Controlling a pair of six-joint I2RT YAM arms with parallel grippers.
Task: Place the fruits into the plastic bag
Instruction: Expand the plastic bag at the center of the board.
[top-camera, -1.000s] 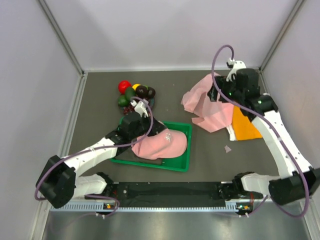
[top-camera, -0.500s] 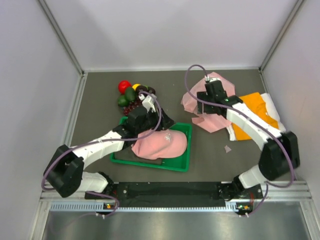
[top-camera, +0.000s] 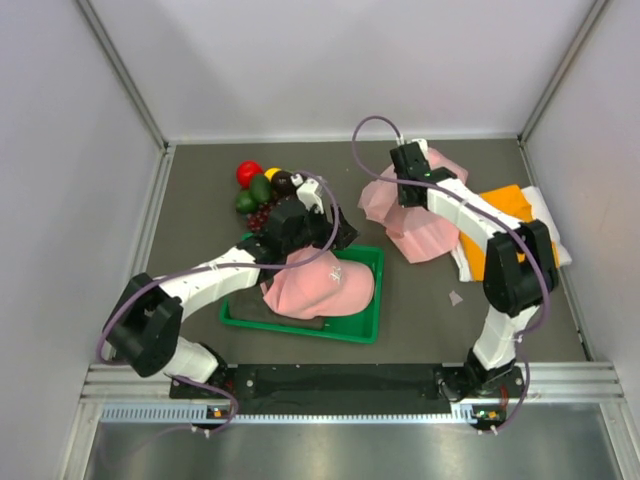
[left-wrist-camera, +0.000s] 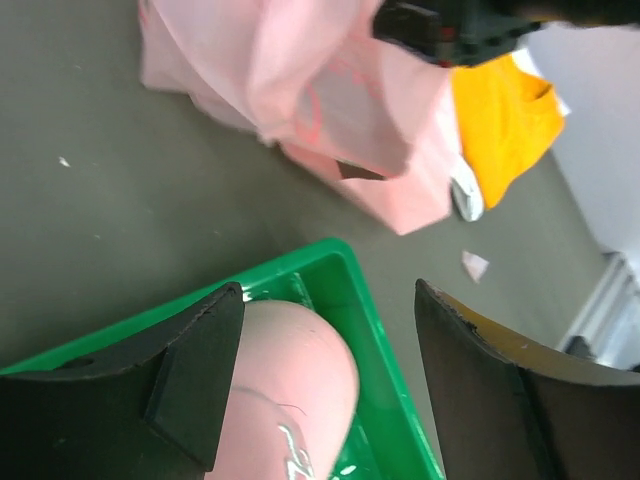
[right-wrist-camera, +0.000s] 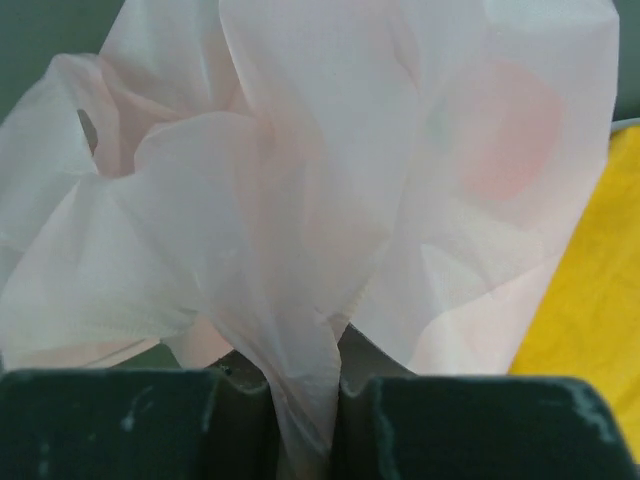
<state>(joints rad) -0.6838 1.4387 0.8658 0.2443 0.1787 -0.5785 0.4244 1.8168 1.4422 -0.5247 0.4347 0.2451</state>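
The fruits lie in a small pile at the back left of the mat: a red one, a yellow one, green avocados, dark brown ones and dark grapes. The pink plastic bag lies crumpled at the back right. My right gripper is at its middle, and in the right wrist view it is shut on a fold of the bag. My left gripper hangs open over the far side of the green tray. Nothing sits between its fingers; the pink cap lies below them.
A green tray with a pink baseball cap sits in the near middle. An orange cloth on white paper lies right of the bag. A small paper scrap is on the mat. Grey walls close in three sides.
My left gripper opened and shifted slightly right over the tray. My right arm swept left to the bag's middle and shut on a fold.
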